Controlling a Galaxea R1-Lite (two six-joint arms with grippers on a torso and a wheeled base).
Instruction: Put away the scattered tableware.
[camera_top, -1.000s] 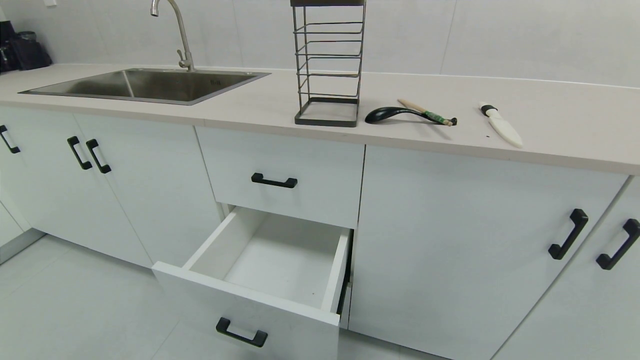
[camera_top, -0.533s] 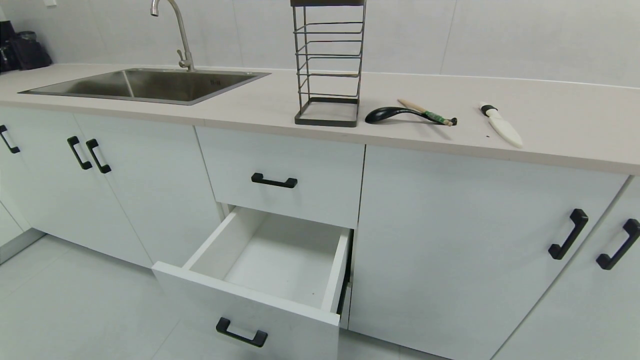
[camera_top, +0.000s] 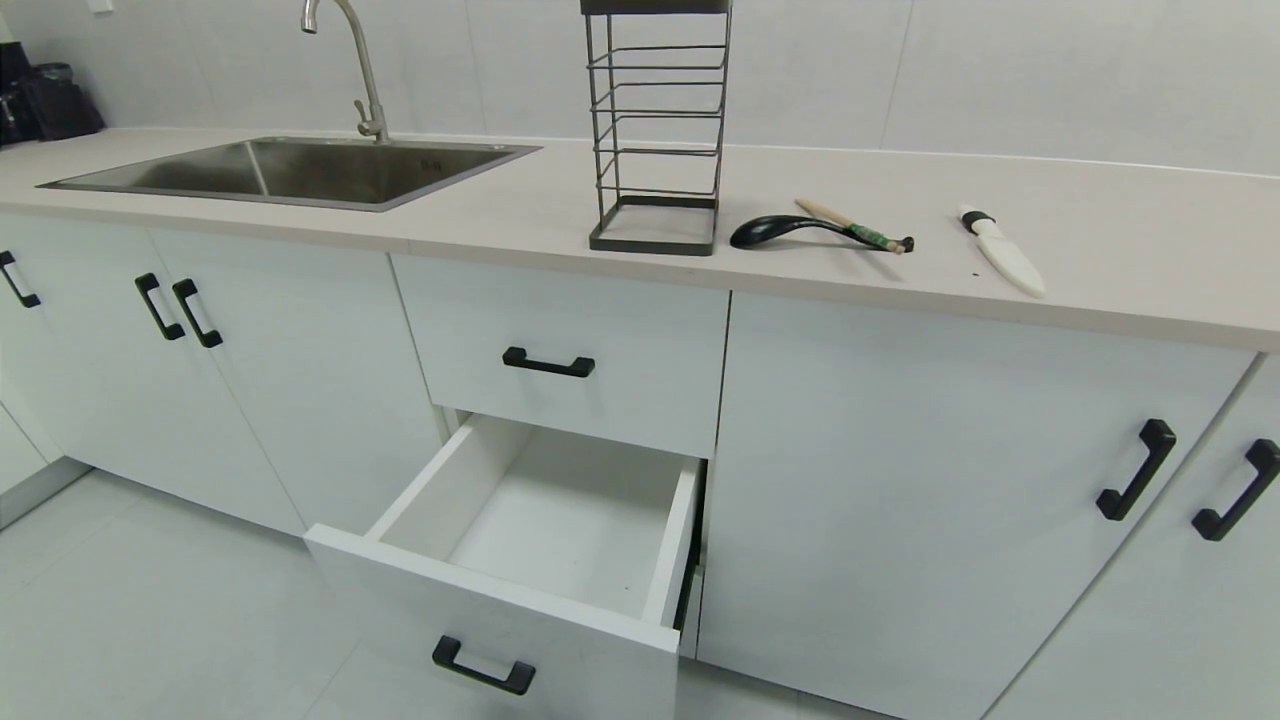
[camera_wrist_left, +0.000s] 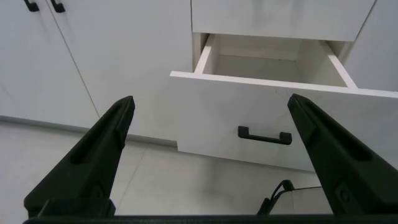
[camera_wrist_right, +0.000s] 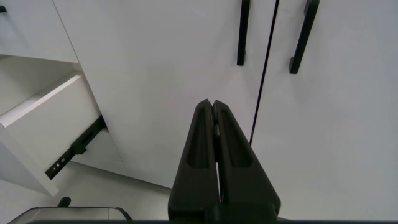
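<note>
On the countertop (camera_top: 500, 215) lie a black ladle (camera_top: 790, 229), a pair of wooden chopsticks (camera_top: 848, 224) crossing its handle, and a white knife with a black band (camera_top: 1000, 250) further right. A black wire rack (camera_top: 657, 130) stands left of the ladle. Below it, the lower drawer (camera_top: 540, 530) is pulled out and holds nothing. My left gripper (camera_wrist_left: 211, 112) is open, low in front of that drawer (camera_wrist_left: 273, 124). My right gripper (camera_wrist_right: 214, 112) is shut on nothing, facing the cabinet doors (camera_wrist_right: 186, 74).
A steel sink (camera_top: 290, 170) with a tall faucet (camera_top: 345, 60) sits at the counter's left. The upper drawer (camera_top: 560, 345) is closed. Cabinet doors with black handles (camera_top: 1135, 470) flank the drawers. Tiled floor (camera_top: 150, 600) spreads in front.
</note>
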